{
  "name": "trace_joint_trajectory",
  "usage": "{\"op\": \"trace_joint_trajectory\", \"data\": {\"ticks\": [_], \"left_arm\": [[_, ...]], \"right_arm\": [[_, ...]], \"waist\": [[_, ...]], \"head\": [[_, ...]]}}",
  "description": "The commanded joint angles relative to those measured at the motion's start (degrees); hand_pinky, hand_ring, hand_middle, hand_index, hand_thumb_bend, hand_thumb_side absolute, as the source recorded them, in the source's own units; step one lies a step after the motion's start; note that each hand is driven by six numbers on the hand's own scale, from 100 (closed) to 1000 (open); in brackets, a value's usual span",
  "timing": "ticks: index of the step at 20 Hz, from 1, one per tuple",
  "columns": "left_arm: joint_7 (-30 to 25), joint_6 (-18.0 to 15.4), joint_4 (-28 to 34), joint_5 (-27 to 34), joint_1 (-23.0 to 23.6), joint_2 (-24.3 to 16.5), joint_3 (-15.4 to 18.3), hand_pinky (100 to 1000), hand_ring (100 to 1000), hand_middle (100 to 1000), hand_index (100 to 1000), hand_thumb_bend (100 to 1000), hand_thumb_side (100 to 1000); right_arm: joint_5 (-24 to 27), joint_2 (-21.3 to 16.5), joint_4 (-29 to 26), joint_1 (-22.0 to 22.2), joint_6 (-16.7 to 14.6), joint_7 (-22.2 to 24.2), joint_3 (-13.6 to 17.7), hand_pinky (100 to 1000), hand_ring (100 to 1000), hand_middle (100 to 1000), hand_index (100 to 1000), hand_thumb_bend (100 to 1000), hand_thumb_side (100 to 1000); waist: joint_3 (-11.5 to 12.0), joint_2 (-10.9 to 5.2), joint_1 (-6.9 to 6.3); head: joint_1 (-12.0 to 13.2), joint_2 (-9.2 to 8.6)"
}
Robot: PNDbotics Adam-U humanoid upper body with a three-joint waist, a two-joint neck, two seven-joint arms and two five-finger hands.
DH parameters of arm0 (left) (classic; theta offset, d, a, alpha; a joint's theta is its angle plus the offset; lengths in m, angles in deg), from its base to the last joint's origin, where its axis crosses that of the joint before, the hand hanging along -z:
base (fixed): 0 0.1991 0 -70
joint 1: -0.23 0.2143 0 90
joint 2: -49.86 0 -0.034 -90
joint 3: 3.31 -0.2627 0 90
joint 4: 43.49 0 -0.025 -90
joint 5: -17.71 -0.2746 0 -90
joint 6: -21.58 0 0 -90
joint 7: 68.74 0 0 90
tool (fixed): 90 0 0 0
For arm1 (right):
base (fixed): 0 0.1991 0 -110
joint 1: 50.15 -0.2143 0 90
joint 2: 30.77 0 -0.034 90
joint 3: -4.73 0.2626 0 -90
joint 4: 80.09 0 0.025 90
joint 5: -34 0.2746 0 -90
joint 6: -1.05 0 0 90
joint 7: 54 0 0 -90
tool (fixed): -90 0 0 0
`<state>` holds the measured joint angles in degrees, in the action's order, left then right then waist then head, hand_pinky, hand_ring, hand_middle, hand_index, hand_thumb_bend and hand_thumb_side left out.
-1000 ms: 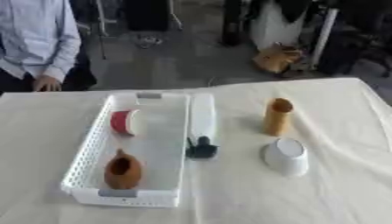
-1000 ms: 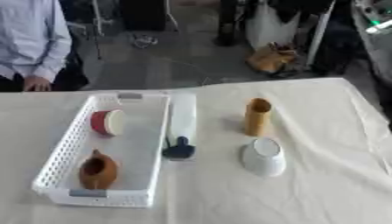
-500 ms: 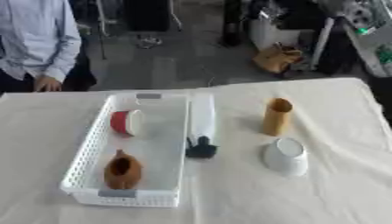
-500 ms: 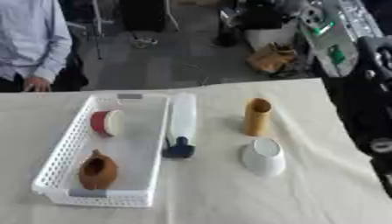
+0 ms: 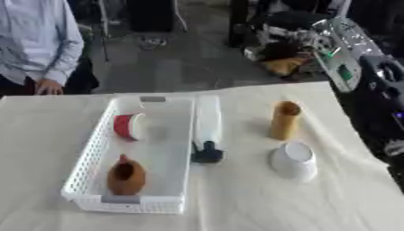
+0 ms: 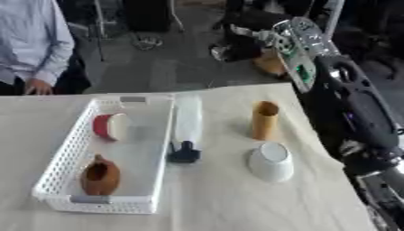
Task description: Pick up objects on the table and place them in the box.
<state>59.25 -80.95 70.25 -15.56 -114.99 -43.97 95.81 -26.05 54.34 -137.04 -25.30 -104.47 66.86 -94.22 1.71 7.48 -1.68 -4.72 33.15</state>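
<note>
A white basket (image 5: 88, 155) lies on the left of the cloth. In it are a red cup (image 5: 126, 126) on its side and a brown pot (image 5: 126, 177). Along the basket's right wall lies a white bottle (image 5: 208, 121) with a dark cap (image 5: 208, 154). A tan cylinder (image 5: 285, 120) stands to the right of the bottle. Just in front of the cylinder a white bowl (image 5: 293, 160) lies upside down. My right arm (image 6: 351, 113) rises along the right edge. Its hand (image 6: 254, 34) is held high beyond the table's far edge, above the cylinder and blurred.
A cream cloth (image 5: 245, 207) covers the table, with bare room at the front and between the bottle and the cylinder. Dark equipment and a brown object (image 5: 284, 65) stand on the floor behind the far edge.
My right arm has swung in from the right edge, down and leftward across the view. The objects on the table have not moved.
</note>
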Motion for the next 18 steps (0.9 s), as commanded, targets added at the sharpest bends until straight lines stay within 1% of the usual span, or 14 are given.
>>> {"op": "trace_joint_trajectory", "data": {"ticks": [1,3,4,5,8,11,12,13,14,15,16,17,18], "left_arm": [[-0.28,0.12,0.85,0.33,-0.65,-0.52,0.13,962,977,957,978,100,1000],[-0.37,0.14,0.85,0.39,-0.63,-0.49,0.13,963,978,953,975,100,1000],[-0.4,0.14,0.85,0.42,-0.63,-0.48,0.14,963,978,953,975,100,1000],[-0.43,0.14,0.85,0.44,-0.63,-0.47,0.14,965,979,951,974,100,1000],[-0.57,0.22,0.85,0.61,-0.62,-0.44,0.14,967,978,935,965,100,1000],[-0.74,0.24,0.85,0.79,-0.63,-0.41,0.12,968,979,930,960,100,1000],[-0.8,0.25,0.85,0.84,-0.64,-0.4,0.12,971,979,919,954,100,1000],[-0.87,0.29,0.85,0.91,-0.65,-0.39,0.11,971,979,919,954,100,1000],[-0.93,0.31,0.85,0.98,-0.67,-0.37,0.11,971,979,915,953,100,1000],[-0.98,0.33,0.85,1.03,-0.68,-0.37,0.12,971,979,915,953,100,1000],[-1.05,0.35,0.85,1.1,-0.67,-0.34,0.11,973,979,903,947,100,1000],[-1.13,0.38,0.85,1.21,-0.65,-0.31,0.09,973,979,903,947,100,1000],[-1.2,0.41,0.85,1.29,-0.64,-0.29,0.1,973,978,894,942,100,1000]], "right_arm": [[-1.57,-1.55,1.5,-0.5,0.99,1.6,0.94,950,960,955,1000,272,1000],[-1.82,-1.73,2.53,-0.01,1.66,1.89,1.37,941,962,956,1000,307,1000],[-1.8,-1.79,2.88,0.12,1.86,2.0,1.52,941,962,956,1000,307,1000],[-1.76,-1.83,3.13,0.2,2.0,2.08,1.61,931,961,936,1000,328,1000],[-1.48,-2.15,4.93,0.54,2.94,4.51,1.79,912,963,964,1000,337,1000],[-2.3,-2.35,5.69,0.4,3.41,7.04,1.69,904,961,971,1000,344,1000],[-2.55,-2.38,6.11,0.41,3.49,8.03,1.7,871,962,979,1000,420,885],[-2.66,-2.37,6.79,0.27,3.58,9.56,1.81,871,962,979,1000,420,885],[-2.68,-2.35,7.34,0.1,3.68,11.03,1.97,875,964,981,1000,450,831],[-2.65,-2.33,7.65,-0.07,3.79,12.21,2.14,875,964,981,1000,450,831],[-2.67,-2.31,8.78,-0.14,4.19,14.38,2.23,908,1000,1000,1000,597,647],[-2.57,-2.25,10.07,-0.59,4.85,17.38,2.48,908,1000,1000,1000,597,647],[-2.66,-2.29,10.84,-0.93,5.46,19.27,2.62,919,1000,1000,1000,602,607]], "waist": [[-0.11,-0.7,-0.05],[-0.2,-0.64,-0.12],[-0.22,-0.63,-0.15],[-0.24,-0.62,-0.17],[-0.31,-0.57,-0.38],[-0.34,-0.54,-0.47],[-0.36,-0.52,-0.47],[-0.37,-0.51,-0.49],[-0.37,-0.5,-0.49],[-0.38,-0.5,-0.49],[-0.3,-0.49,-0.48],[-0.21,-0.5,-0.47],[-0.13,-0.49,-0.45]], "head": [[0.06,-0.01],[0.12,-0.08],[0.15,-0.09],[0.17,-0.09],[0.27,-0.14],[0.21,-0.08],[0.2,-0.08],[0.19,-0.08],[0.19,-0.07],[0.19,-0.06],[0.14,-0.09],[0.08,-0.11],[0.01,-0.13]]}}
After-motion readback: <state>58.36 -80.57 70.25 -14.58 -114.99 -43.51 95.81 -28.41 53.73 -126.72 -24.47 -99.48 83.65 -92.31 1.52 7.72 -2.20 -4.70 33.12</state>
